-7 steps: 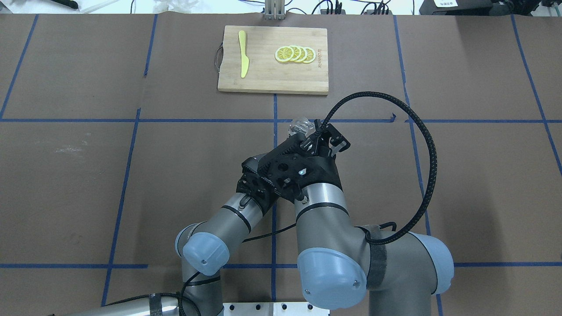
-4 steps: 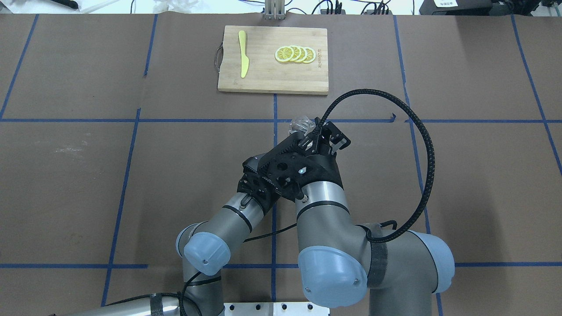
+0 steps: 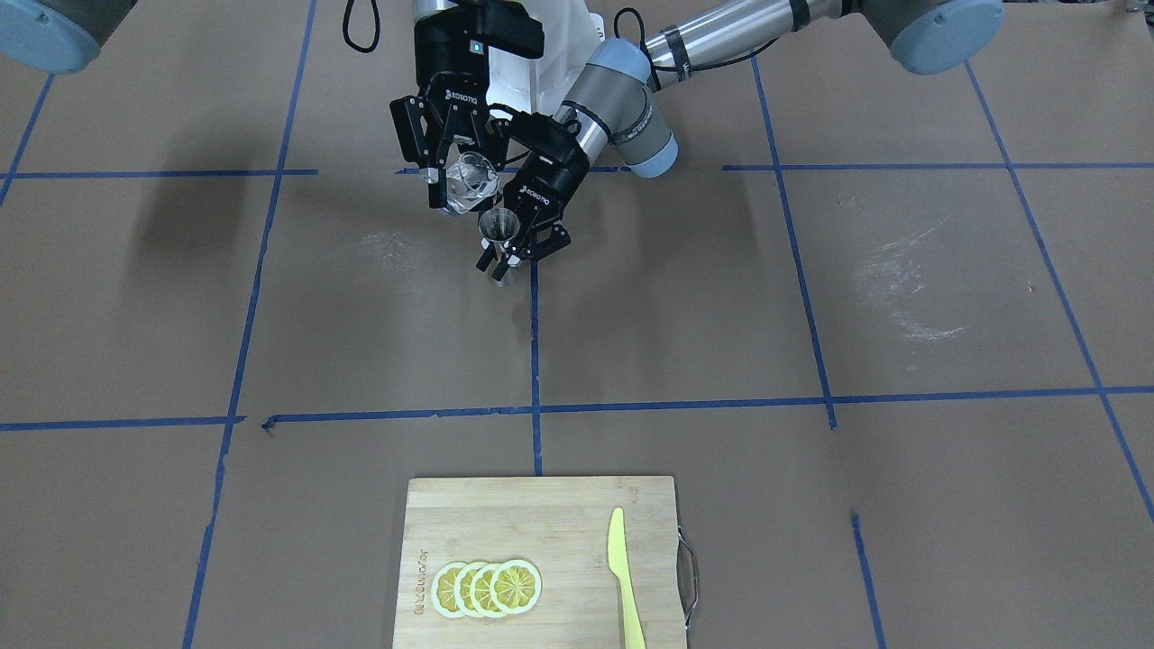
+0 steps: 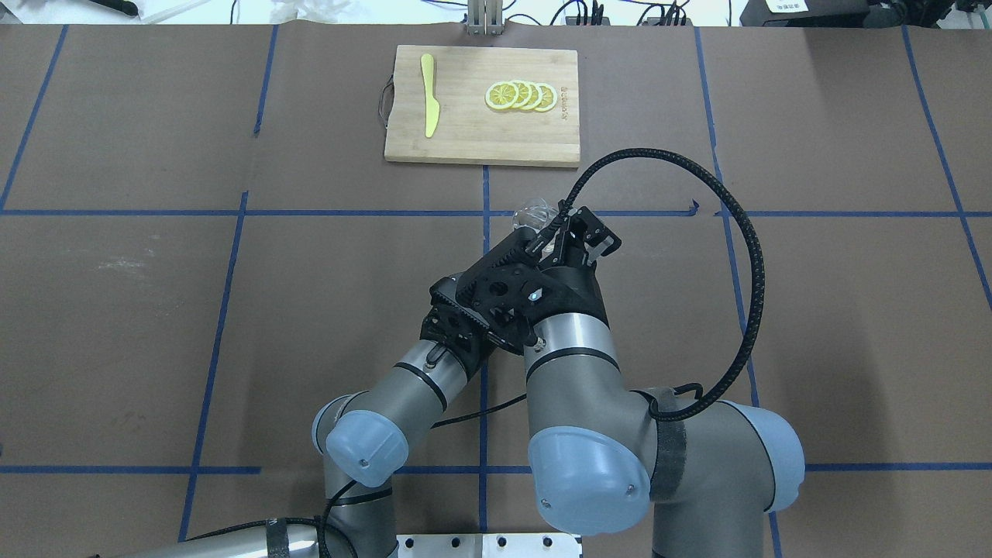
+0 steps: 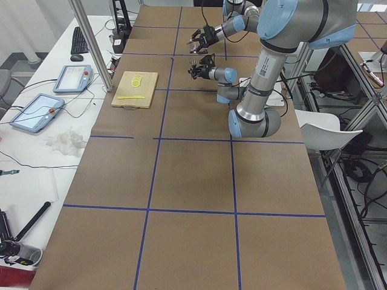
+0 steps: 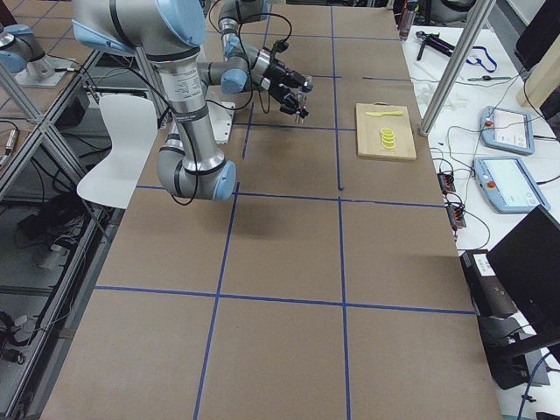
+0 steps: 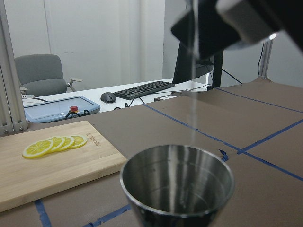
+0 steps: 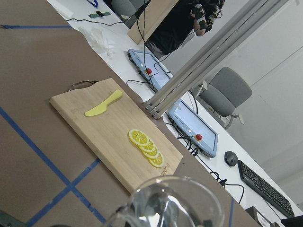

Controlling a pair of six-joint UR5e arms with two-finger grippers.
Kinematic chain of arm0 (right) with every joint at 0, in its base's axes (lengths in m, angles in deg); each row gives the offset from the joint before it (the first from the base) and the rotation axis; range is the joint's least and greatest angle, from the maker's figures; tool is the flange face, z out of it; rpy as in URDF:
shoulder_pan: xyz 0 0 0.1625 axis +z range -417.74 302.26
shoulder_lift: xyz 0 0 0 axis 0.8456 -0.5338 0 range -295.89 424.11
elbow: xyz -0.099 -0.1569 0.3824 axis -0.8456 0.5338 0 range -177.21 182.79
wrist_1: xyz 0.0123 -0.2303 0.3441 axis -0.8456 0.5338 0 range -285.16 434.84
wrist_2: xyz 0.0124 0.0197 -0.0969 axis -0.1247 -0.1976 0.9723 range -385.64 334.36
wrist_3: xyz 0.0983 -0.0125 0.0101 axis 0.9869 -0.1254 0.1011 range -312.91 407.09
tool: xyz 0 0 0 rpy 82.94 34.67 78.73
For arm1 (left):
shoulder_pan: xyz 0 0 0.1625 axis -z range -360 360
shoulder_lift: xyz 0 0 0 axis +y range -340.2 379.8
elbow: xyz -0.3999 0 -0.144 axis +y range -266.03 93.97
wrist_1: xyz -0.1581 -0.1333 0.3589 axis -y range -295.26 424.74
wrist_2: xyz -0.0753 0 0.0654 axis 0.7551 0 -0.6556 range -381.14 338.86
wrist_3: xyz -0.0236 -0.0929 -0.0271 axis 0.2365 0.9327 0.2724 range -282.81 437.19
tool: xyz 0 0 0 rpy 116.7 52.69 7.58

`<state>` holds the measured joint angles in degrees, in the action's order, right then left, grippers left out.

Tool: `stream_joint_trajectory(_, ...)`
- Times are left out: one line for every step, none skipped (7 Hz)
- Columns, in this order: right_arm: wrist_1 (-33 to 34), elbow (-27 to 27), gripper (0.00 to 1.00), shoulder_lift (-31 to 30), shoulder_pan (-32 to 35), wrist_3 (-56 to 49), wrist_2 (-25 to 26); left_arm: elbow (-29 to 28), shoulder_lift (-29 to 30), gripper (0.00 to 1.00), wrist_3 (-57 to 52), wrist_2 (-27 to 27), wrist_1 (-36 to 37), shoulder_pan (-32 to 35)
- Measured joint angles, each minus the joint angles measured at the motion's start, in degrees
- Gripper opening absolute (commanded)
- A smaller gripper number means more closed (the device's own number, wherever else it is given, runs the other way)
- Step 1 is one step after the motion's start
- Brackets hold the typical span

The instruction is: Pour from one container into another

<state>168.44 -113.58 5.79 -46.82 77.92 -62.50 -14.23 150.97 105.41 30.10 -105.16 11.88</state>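
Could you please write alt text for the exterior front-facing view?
The right tool holds a clear glass close beside a steel jigger gripped by the left tool. Nearer the camera, a cutting board carries lemon slices and a yellow knife.

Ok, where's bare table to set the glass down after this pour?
Bare paper lies between the jigger and the cutting board, and in the taped squares flanking that strip. Crowded only where the glass hangs over the jigger.

jigger (image 7: 177,182): upright, straight beneath the right gripper (image 7: 236,26)
stream (image 7: 191,94): thin, clear, dropping from there into it
lemon slices (image 7: 54,143): on the cutting board (image 7: 57,172), far left
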Motion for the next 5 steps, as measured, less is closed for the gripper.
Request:
stream_joint_trajectory(0.00, -0.03, 0.00, -0.03, 0.03, -0.49, 0.02, 0.00, 0.06, 0.00, -0.02, 0.00, 0.01, -0.01)
stream_joint_trajectory(0.00, -0.06, 0.00, -0.03, 0.06, -0.75, 0.03, 0.00, 0.08, 0.00, -0.06, 0.00, 0.01, -0.01)
stream_joint_trajectory(0.00, -0.04, 0.00, -0.03, 0.06, -0.90, 0.05, 0.00, 0.09, 0.00, -0.08, 0.00, 0.01, -0.02)
stream_joint_trajectory(0.02, 0.02, 0.00, -0.06, 0.06, -1.06, 0.15, 0.00, 0.12, 0.00, -0.11, 0.00, 0.01, -0.02)
stream_joint_trajectory(0.06, 0.06, 0.00, -0.09, 0.06, -1.72, 0.31, 0.00, 0.13, 0.00, -0.15, 0.02, -0.01, -0.02)
